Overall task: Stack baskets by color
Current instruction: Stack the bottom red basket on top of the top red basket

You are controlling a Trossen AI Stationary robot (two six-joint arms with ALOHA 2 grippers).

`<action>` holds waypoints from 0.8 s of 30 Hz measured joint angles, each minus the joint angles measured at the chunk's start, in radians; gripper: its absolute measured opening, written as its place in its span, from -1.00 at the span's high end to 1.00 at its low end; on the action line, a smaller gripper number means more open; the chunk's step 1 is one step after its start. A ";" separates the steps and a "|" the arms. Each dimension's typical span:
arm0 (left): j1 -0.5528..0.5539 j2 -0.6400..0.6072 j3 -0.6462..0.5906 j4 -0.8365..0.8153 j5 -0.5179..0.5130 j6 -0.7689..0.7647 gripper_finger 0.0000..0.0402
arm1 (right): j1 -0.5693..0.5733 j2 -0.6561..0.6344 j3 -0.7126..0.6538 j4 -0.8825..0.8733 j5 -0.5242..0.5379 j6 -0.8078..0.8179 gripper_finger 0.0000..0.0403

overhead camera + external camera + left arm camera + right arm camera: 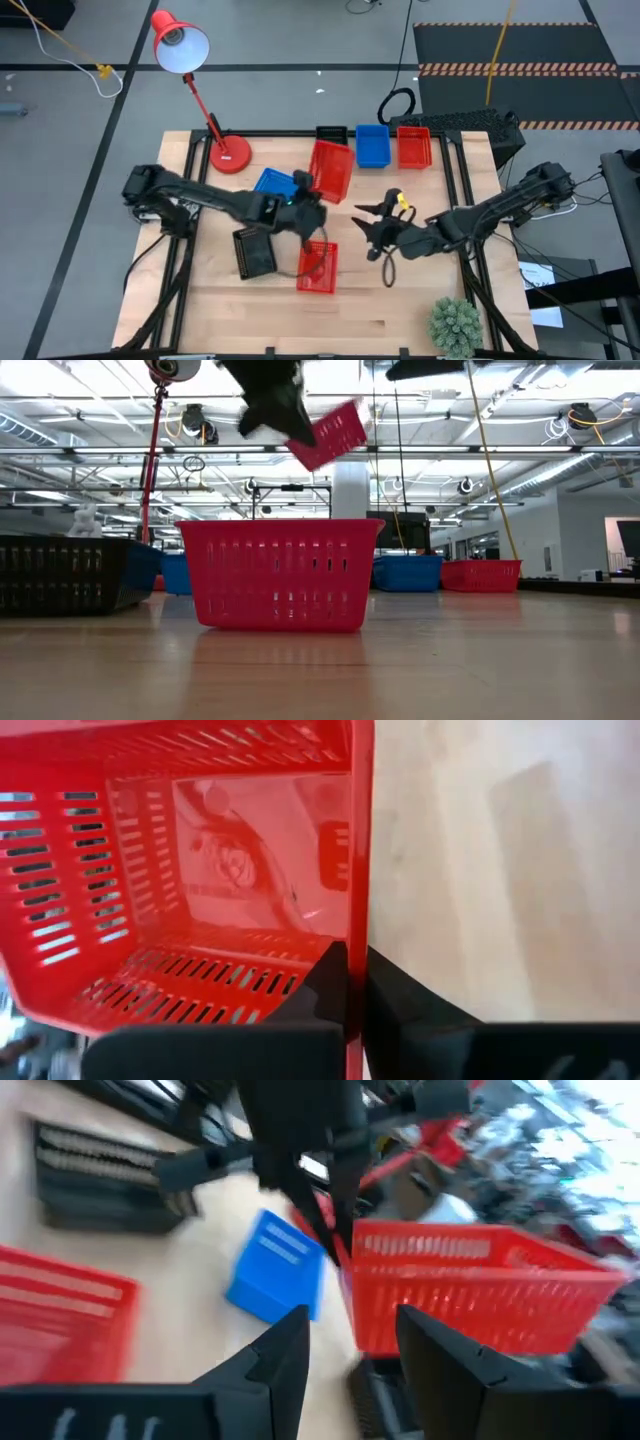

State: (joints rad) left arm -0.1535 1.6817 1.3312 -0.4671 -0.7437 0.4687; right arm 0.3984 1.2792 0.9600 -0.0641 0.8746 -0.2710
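Now you are mid-carry: your left gripper (308, 205) has its jaws clamped tight on the rim of a red basket (331, 170) and holds it tilted in the air, clear of the desk (420, 300); the left wrist view shows the rim pinched between the two fingers (330, 982). Take the lamp base (230, 154) as your landmark. The lifted basket hangs just to the right of it, and a second red basket (318, 267) sits on the desk nearer you and to the right of the base, open side up. That one looks like the likely target, but the next move calls for bringing the held basket to your right gripper, for it to take hold of. A third red basket (414, 147) sits farther right at the desk's far edge, beside a blue one (372, 145). Your right gripper (380, 232) waits well to the right of the base, jaws part open and holding nothing.
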 joint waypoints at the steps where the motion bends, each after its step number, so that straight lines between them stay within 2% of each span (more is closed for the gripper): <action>1: 0.018 0.019 0.000 0.019 0.004 -0.002 0.97 | -0.008 0.011 0.000 0.005 0.017 -0.008 0.28; 6: 0.076 0.109 0.000 0.073 0.062 0.057 0.93 | -0.072 0.069 -0.002 0.006 0.008 -0.043 0.28; 10: 0.096 0.157 0.000 0.132 0.074 0.112 0.97 | -0.137 0.111 -0.006 0.007 -0.088 -0.063 0.28; 13: 0.102 0.160 0.000 0.152 0.073 0.134 0.92 | -0.186 0.138 -0.007 -0.009 -0.168 -0.038 0.28; 16: 0.097 0.154 0.000 0.154 0.072 0.139 0.89 | -0.221 0.159 -0.007 -0.030 -0.175 -0.009 0.28; 21: 0.074 0.137 0.000 0.160 0.070 0.151 0.96 | -0.251 0.181 -0.005 -0.015 -0.197 -0.006 0.28; 24: 0.057 0.137 0.000 0.181 0.071 0.157 0.90 | -0.259 0.189 -0.006 -0.030 -0.198 -0.004 0.29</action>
State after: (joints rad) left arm -0.0961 1.8185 1.3312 -0.2860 -0.6728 0.6256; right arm 0.1394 1.4681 0.9542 -0.0937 0.6765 -0.2748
